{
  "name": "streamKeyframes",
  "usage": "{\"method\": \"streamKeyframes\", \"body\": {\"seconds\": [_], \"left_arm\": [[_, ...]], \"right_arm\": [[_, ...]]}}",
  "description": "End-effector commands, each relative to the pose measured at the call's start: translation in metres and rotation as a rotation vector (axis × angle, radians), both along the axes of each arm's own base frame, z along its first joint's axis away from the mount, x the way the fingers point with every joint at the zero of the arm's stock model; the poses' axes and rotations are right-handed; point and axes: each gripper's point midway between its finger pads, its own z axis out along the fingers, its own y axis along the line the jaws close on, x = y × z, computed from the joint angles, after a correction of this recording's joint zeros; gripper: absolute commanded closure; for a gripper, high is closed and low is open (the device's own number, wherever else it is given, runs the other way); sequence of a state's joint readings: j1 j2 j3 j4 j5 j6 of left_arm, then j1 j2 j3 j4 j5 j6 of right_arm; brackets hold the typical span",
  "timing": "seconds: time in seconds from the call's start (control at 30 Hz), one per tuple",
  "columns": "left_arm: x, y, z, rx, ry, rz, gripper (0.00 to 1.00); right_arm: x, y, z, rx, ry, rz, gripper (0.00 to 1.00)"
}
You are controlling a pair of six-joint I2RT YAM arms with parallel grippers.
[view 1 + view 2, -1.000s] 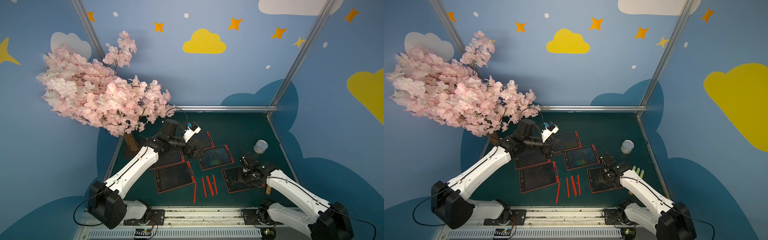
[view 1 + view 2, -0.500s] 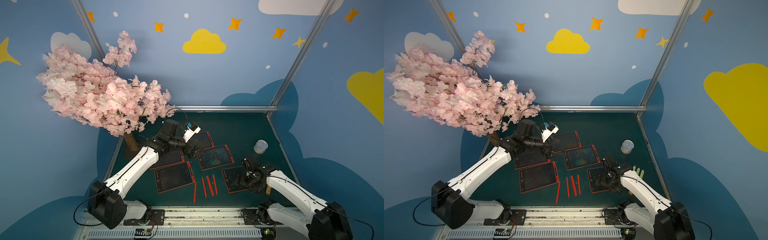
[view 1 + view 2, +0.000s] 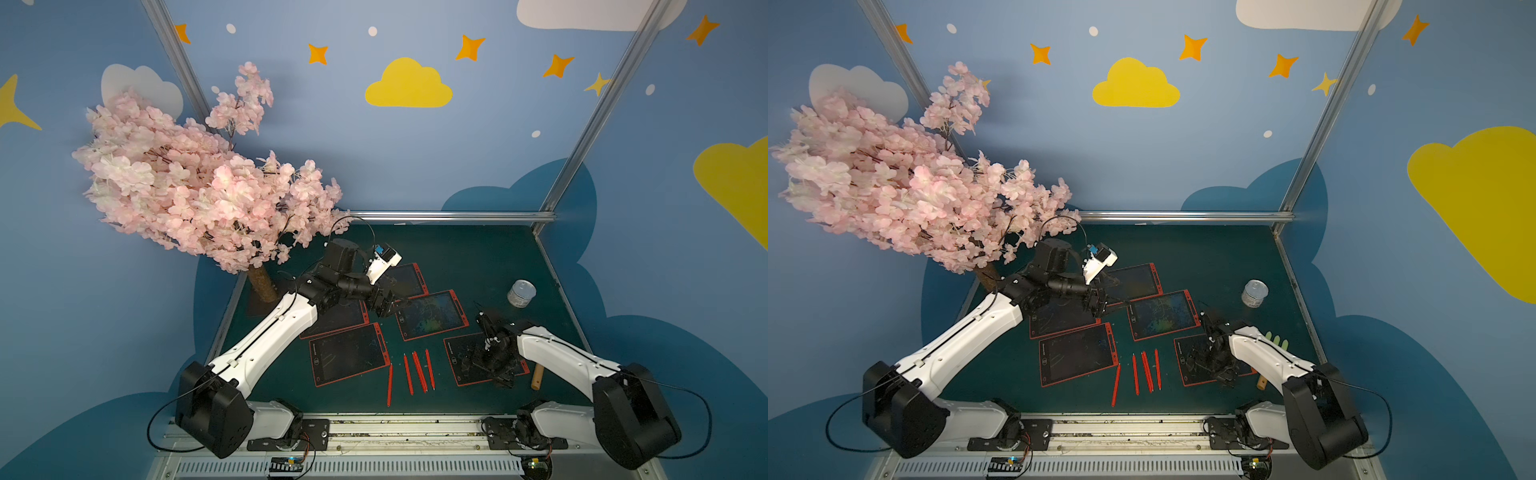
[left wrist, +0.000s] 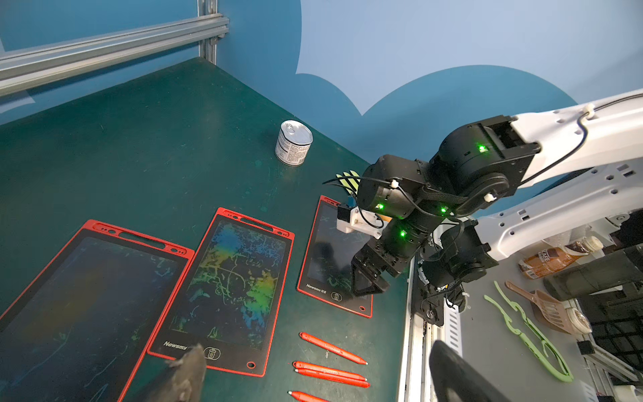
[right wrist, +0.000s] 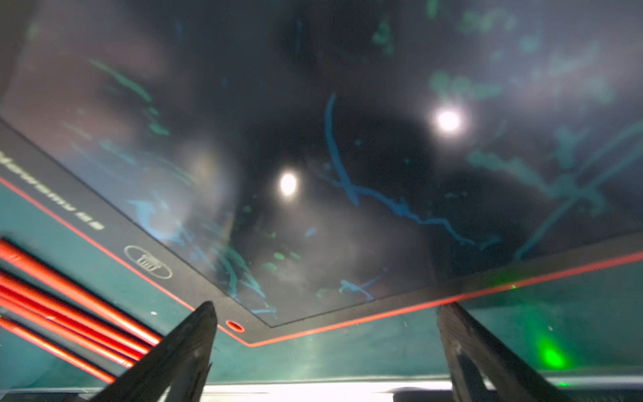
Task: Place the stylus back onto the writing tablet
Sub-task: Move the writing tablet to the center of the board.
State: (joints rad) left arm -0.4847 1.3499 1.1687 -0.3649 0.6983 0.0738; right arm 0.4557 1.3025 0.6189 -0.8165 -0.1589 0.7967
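Observation:
Several red styluses lie side by side on the green table, in front of the tablets. A red-framed writing tablet lies to their right, its dark screen scribbled in blue and green. My right gripper hangs low over this tablet's front corner. Its jaws are open with nothing between them. My left gripper hovers open and empty above the middle tablets. Its wrist view shows the styluses and the right tablet.
More red-framed tablets lie at the front left, the middle and the back. A tin can stands at the back right. A green fork-like tool with a wooden handle lies by the right arm. A blossom tree trunk stands at the back left.
My right gripper has moved toward the table's front edge over the right tablet, and its jaws stand wider. The left arm has not moved.

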Motion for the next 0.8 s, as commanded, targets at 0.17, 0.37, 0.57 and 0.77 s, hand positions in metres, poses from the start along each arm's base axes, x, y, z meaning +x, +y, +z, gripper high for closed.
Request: {"method": "streamKeyframes", "body": {"seconds": [0.17, 0.37, 0.57, 0.77], "left_arm": [[0.000, 0.000, -0.002, 0.002, 0.001, 0.004, 0.01], [0.001, 0.001, -0.003, 0.009, -0.007, 0.009, 0.01], [0.000, 0.001, -0.001, 0.008, -0.009, 0.011, 0.01], [0.000, 0.002, -0.001, 0.008, -0.012, 0.012, 0.01]], "right_arm": [[0.033, 0.043, -0.009, 0.131, -0.067, 0.098, 0.06], [0.050, 0.067, -0.004, 0.140, -0.097, 0.124, 0.09], [0.061, 0.083, -0.003, 0.165, -0.122, 0.115, 0.09], [0.075, 0.099, 0.005, 0.205, -0.161, 0.107, 0.09]]}}
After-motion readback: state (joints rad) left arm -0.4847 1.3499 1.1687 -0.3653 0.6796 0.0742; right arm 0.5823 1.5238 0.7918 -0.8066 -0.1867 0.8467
